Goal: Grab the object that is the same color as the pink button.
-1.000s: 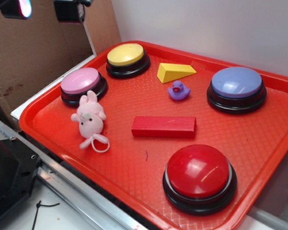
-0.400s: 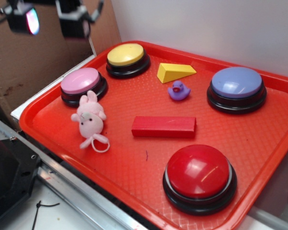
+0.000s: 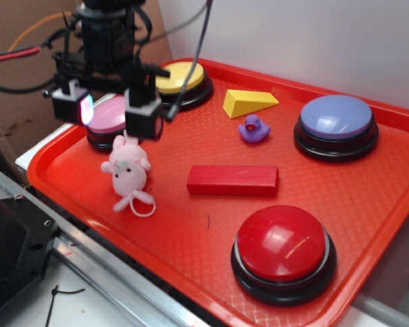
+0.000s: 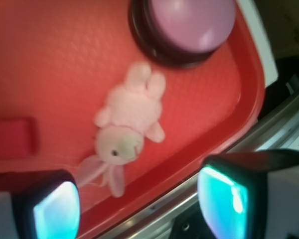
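Note:
The object, a pale-pink plush bunny (image 3: 128, 170), lies on the red tray (image 3: 191, 272) near its left rim, its loop strap toward the front. The pink button (image 3: 106, 122) stands just behind it, partly covered by my gripper (image 3: 108, 111). The gripper hangs open above the button and the bunny's feet, touching neither. In the wrist view the bunny (image 4: 127, 124) lies ahead of the open gripper (image 4: 139, 204), with nothing between the fingers. The pink button (image 4: 192, 22) is at the top of that view.
Also on the tray are a yellow button (image 3: 184, 76), a yellow wedge (image 3: 249, 102), a purple duck (image 3: 253, 128), a lavender-blue button (image 3: 336, 117), a red block (image 3: 232, 180) and a red button (image 3: 281, 244). A cardboard wall (image 3: 20, 82) stands to the left.
My gripper has come down from the top left corner to hover over the pink button and the bunny's feet. Nothing on the tray has moved.

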Robot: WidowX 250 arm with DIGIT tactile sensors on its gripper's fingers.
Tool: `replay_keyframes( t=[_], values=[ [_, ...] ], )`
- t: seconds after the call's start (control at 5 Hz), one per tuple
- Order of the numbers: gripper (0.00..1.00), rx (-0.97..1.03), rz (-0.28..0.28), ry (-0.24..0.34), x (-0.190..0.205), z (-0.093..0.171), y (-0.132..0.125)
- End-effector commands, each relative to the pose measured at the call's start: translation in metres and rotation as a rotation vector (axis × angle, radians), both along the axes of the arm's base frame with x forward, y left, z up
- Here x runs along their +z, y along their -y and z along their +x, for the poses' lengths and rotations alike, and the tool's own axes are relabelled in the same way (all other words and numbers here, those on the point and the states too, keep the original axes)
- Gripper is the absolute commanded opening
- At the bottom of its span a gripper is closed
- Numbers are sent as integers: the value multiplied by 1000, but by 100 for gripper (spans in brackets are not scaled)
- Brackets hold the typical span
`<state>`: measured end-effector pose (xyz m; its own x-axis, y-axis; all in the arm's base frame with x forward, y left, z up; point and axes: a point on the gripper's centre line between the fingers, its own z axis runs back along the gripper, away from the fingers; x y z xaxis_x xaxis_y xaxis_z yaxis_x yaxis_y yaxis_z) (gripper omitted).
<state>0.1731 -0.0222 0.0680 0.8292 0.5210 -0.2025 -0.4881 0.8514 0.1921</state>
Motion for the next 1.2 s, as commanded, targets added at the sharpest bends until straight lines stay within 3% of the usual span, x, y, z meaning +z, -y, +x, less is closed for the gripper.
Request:
replay_keyframes(
  t=[0.0, 0.2, 0.6, 0.8, 1.0],
  values=[
    [100, -67, 25, 22, -18, 1, -43],
    [100, -106, 9, 30, -31, 13, -40],
    [100, -219, -65, -32, -67, 10, -7],
    [0, -176, -61, -40, -71, 6, -7],
    [0, -186, -44, -17, -58, 12, -9]
  ],
)
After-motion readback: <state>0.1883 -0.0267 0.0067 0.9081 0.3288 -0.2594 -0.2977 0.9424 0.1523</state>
